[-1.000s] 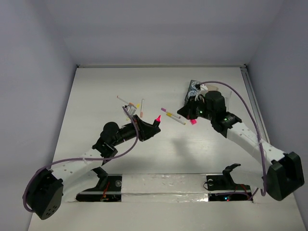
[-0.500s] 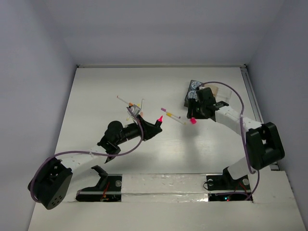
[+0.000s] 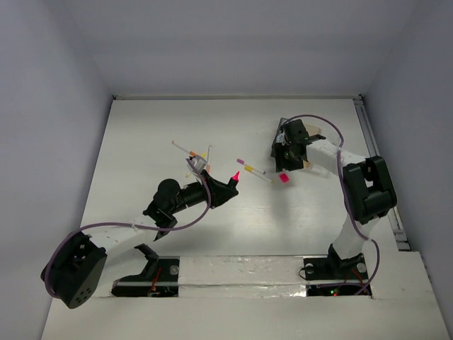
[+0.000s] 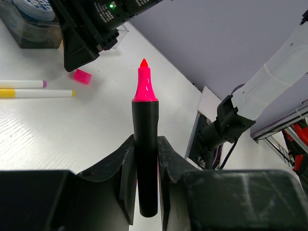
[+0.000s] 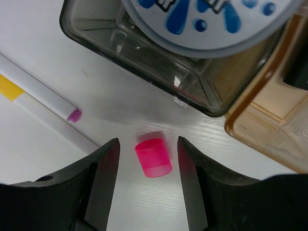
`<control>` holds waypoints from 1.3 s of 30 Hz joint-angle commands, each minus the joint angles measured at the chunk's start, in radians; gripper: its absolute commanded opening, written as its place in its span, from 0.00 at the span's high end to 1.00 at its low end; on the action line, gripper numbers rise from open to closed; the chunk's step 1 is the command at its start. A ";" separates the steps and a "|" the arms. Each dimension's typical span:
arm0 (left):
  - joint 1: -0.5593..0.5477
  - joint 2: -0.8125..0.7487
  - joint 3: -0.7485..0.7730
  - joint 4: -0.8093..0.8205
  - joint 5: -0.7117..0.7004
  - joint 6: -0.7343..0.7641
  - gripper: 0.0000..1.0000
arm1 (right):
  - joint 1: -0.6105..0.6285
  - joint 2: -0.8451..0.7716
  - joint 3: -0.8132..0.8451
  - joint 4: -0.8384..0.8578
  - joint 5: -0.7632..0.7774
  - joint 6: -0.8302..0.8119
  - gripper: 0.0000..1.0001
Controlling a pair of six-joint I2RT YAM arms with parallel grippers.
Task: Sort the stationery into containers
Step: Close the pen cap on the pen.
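White surface (image 3: 141, 142), both arms reaching out over it.

Clear divided tray (image 5: 144, 62) at far right of the surface: dark section next to a tan one. Round blue-patterned canister (image 5: 216, 19) sits in the dark section.

Left pincer (image 4: 145, 144) clamped on a black marker (image 4: 145, 120), uncapped, pink tip pointing away from the wrist. It is held off the surface near the middle.

Right pincer (image 5: 147, 142) is low at the near side of the tray, jaws apart.

Two white pens (image 4: 33, 89) lie side by side just left of the right pincer, one purple-ended, one with a yellow band. More pens lie in a loose pile (image 3: 195, 159) beyond the left pincer.

Small pink cap (image 5: 153, 157) lies on the surface between the right jaws, touching neither, just outside the tray wall.
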 commanded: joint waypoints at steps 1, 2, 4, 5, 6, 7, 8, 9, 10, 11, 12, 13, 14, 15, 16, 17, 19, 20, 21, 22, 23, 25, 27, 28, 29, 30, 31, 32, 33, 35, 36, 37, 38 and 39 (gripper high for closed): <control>0.000 -0.003 -0.003 0.073 0.027 0.013 1.00 | -0.006 0.030 0.059 -0.060 -0.058 -0.061 0.43; 0.000 0.000 -0.001 0.073 0.027 0.013 1.00 | -0.006 0.038 0.058 -0.062 -0.072 -0.063 0.42; 0.000 0.002 -0.001 0.073 0.025 0.015 1.00 | -0.006 0.049 0.058 -0.068 -0.084 -0.070 0.42; 0.000 0.003 -0.001 0.072 0.025 0.015 1.00 | -0.006 0.055 0.059 -0.071 -0.083 -0.072 0.42; 0.000 0.005 -0.001 0.073 0.025 0.015 1.00 | -0.006 0.065 0.059 -0.077 -0.084 -0.075 0.42; 0.000 0.005 0.001 0.073 0.028 0.015 1.00 | -0.006 0.070 0.059 -0.079 -0.086 -0.078 0.41; 0.000 0.006 0.001 0.072 0.027 0.015 1.00 | -0.006 0.075 0.062 -0.082 -0.084 -0.079 0.41; 0.000 0.006 0.001 0.072 0.027 0.016 1.00 | -0.006 0.078 0.064 -0.085 -0.083 -0.081 0.41; 0.000 0.005 0.001 0.069 0.028 0.016 1.00 | -0.006 0.084 0.064 -0.089 -0.081 -0.082 0.41; 0.000 0.000 0.001 0.067 0.025 0.018 1.00 | -0.006 0.085 0.065 -0.093 -0.078 -0.082 0.42; 0.000 0.000 0.001 0.066 0.025 0.019 1.00 | -0.006 0.087 0.067 -0.094 -0.076 -0.082 0.43; 0.000 -0.003 0.001 0.063 0.022 0.021 1.00 | -0.006 0.090 0.065 -0.097 -0.076 -0.082 0.46; 0.000 -0.006 0.001 0.060 0.021 0.022 1.00 | -0.006 0.093 0.065 -0.100 -0.070 -0.081 0.48; 0.000 -0.008 0.001 0.058 0.021 0.024 1.00 | -0.006 0.096 0.065 -0.100 -0.069 -0.081 0.49; 0.000 -0.008 0.001 0.055 0.021 0.024 1.00 | -0.006 0.098 0.065 -0.100 -0.069 -0.081 0.54; 0.000 -0.009 0.001 0.055 0.018 0.025 1.00 | -0.006 0.102 0.065 -0.103 -0.069 -0.081 0.58; 0.000 -0.011 0.001 0.050 0.019 0.027 1.00 | -0.006 0.104 0.065 -0.112 -0.066 -0.081 0.60; 0.000 -0.012 0.002 0.050 0.018 0.027 1.00 | -0.006 0.102 0.062 -0.114 -0.064 -0.081 0.60; 0.000 -0.011 0.002 0.052 0.019 0.027 1.00 | -0.006 0.101 0.061 -0.116 -0.064 -0.079 0.59; 0.000 -0.011 0.002 0.050 0.018 0.027 1.00 | -0.006 0.098 0.058 -0.117 -0.066 -0.079 0.58; 0.000 -0.009 0.002 0.050 0.019 0.027 1.00 | -0.006 0.095 0.053 -0.116 -0.073 -0.078 0.59; 0.000 -0.008 0.002 0.052 0.019 0.025 1.00 | -0.006 0.089 0.049 -0.116 -0.076 -0.076 0.62; 0.000 -0.008 0.004 0.050 0.019 0.025 1.00 | -0.006 0.079 0.043 -0.113 -0.076 -0.073 0.75; 0.000 -0.008 0.004 0.052 0.019 0.025 1.00 | -0.006 0.076 0.039 -0.109 -0.076 -0.070 0.80; 0.000 -0.008 0.002 0.052 0.019 0.025 1.00 | -0.006 0.069 0.035 -0.105 -0.076 -0.063 0.85; 0.000 -0.008 0.002 0.050 0.018 0.025 1.00 | -0.006 0.061 0.030 -0.093 -0.078 -0.058 0.88; 0.000 -0.008 0.002 0.050 0.018 0.025 1.00 | -0.006 0.040 0.027 -0.085 -0.076 -0.052 0.89; 0.000 -0.005 0.002 0.052 0.016 0.025 1.00 | -0.006 0.024 0.024 -0.071 -0.069 -0.031 0.90; 0.000 -0.003 0.002 0.052 0.011 0.025 1.00 | -0.006 0.004 0.010 -0.057 -0.072 -0.020 0.91; 0.000 0.003 0.002 0.058 0.008 0.022 1.00 | -0.006 -0.069 -0.013 0.001 -0.095 0.014 0.92; 0.000 0.017 0.002 0.061 0.005 0.019 1.00 | -0.006 -0.095 -0.036 0.019 -0.090 0.032 0.92; 0.000 0.026 0.002 0.075 0.005 0.009 1.00 | -0.006 -0.124 -0.051 0.070 -0.092 0.051 0.94; 0.000 0.049 0.001 0.087 0.002 -0.001 1.00 | -0.006 -0.185 -0.065 0.099 -0.102 0.089 0.95; 0.000 0.064 0.002 0.098 -0.002 -0.013 1.00 | -0.006 -0.218 -0.086 0.131 -0.125 0.118 0.95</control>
